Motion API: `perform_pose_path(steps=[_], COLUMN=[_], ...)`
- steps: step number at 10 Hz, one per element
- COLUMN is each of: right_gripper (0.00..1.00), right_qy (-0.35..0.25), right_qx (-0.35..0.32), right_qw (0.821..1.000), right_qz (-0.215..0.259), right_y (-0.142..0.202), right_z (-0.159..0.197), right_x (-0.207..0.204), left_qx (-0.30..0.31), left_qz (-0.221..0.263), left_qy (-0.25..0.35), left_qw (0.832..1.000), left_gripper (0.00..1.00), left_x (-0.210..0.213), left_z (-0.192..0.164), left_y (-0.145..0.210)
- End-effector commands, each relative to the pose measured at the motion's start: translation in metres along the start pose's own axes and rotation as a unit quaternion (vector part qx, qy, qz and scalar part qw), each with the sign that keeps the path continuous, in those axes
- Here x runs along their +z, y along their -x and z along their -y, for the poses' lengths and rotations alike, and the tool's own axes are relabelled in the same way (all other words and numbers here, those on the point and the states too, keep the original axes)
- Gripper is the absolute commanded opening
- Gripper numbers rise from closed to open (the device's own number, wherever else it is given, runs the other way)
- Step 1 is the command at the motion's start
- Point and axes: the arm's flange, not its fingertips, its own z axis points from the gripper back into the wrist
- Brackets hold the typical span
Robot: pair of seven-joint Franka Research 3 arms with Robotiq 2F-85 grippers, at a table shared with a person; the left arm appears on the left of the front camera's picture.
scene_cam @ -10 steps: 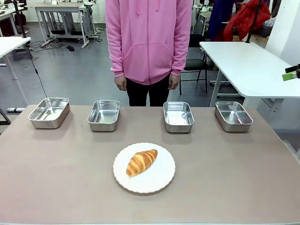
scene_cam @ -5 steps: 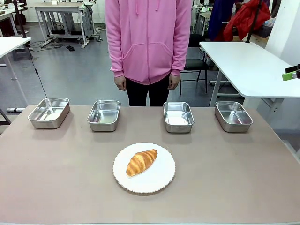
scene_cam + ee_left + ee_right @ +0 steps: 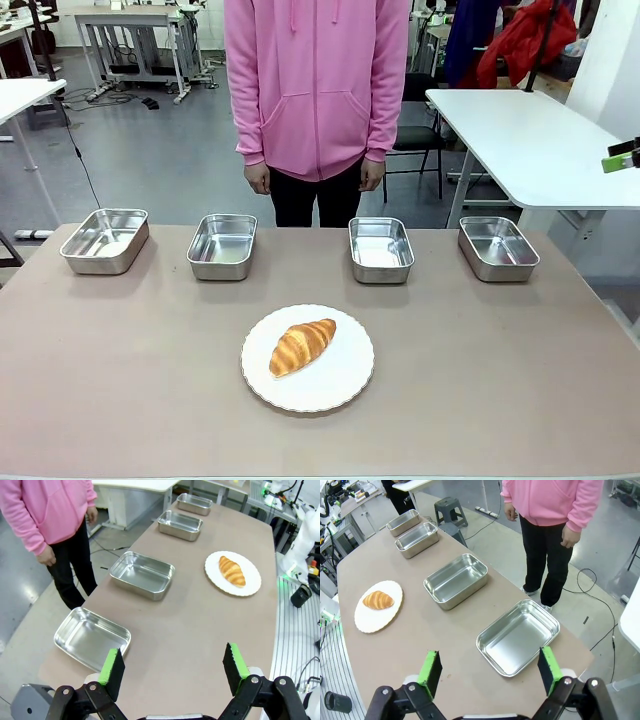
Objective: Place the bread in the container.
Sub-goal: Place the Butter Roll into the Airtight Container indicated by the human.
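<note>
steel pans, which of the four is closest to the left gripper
The shiny rectangular stainless-steel pan at the robot's left end of the row, just beyond the left gripper; the other three pans lie farther along the row.

Front camera looks across the table (image 3: 120,400); wrist cameras overlook it from opposite ends, high up.

The croissant (image 3: 302,346) is golden-brown with darker striped ridges on a plain white plate (image 3: 345,385), the four steel pans (image 3: 221,248) gleam silver-grey, the surface (image 3: 500,380) is dull taupe brown, and the person's hoodie (image 3: 318,80) is solid pink over black trousers (image 3: 300,205).
</note>
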Motion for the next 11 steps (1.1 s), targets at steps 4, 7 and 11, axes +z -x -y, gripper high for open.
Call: perform_pose_path(steps=[4,7,11], right_gripper=[1.0,1.0,1.0], right_qy=[0.002,0.002,0.002], right_qx=[0.0,0.0,0.0], right_qw=[1.0,1.0,1.0], right_qz=[0.001,0.001,0.001], right_y=[0.0001,0.0001,0.0001], right_z=[-0.0006,-0.0006,-0.0006], right_x=[-0.0015,-0.0015,-0.0015], left_qx=[-0.008,-0.008,-0.008], left_qz=[0.002,0.002,0.002], left_qy=[-0.001,-0.001,-0.001], left_qw=[1.0,1.0,1.0], left_gripper=[1.0,1.0,1.0], left_x=[0.0018,0.0018,0.0018], left_z=[0.0004,0.0004,0.0004], left_y=[0.0008,0.0008,0.0008])
